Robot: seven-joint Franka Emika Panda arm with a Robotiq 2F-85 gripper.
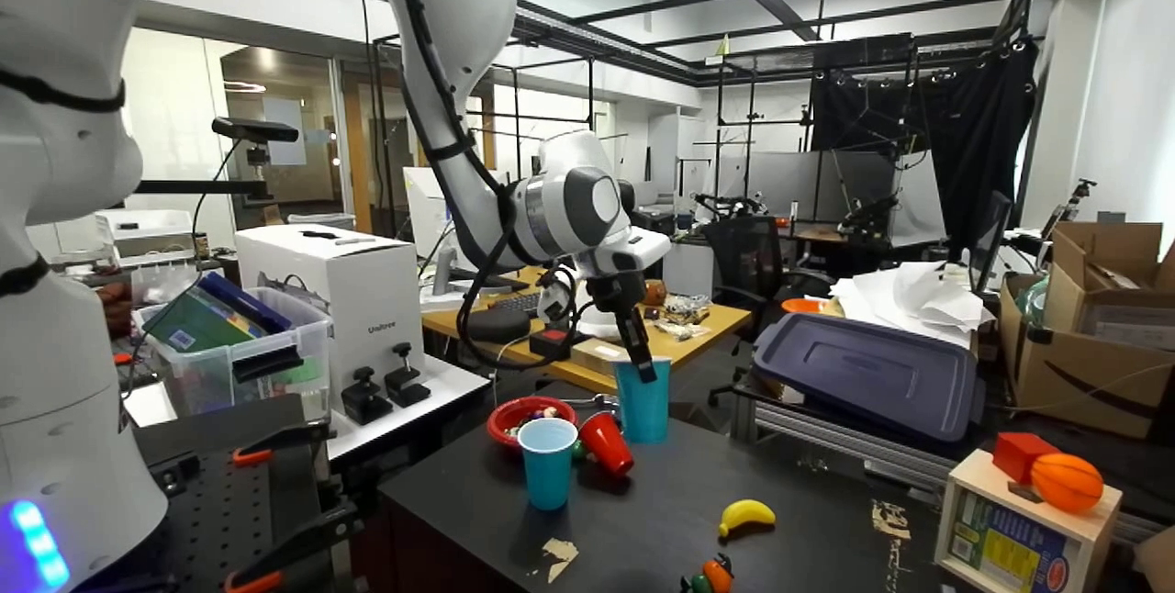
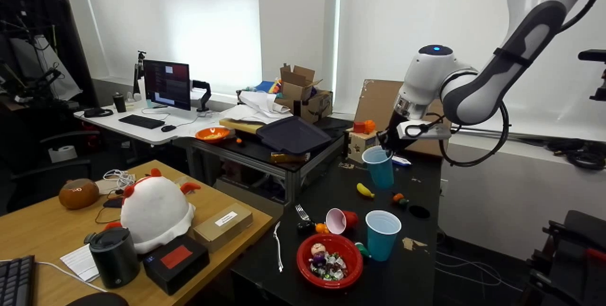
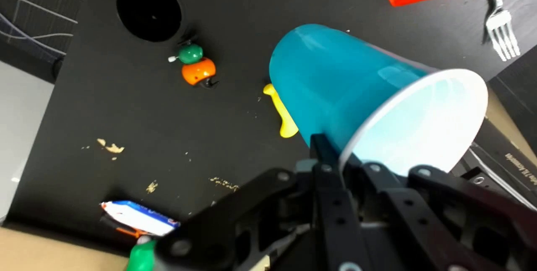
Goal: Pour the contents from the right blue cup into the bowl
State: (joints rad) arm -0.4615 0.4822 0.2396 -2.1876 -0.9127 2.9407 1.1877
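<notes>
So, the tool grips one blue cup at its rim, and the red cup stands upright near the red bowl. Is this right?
Not entirely. The red cup does not stand upright: it lies on its side near the red bowl, as seen in an exterior view. The tool does grip one blue cup at its rim, as you say.

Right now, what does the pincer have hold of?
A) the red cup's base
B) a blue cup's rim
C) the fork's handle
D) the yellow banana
B: in the wrist view, the pincer pinches the pale rim of a blue cup.
</notes>
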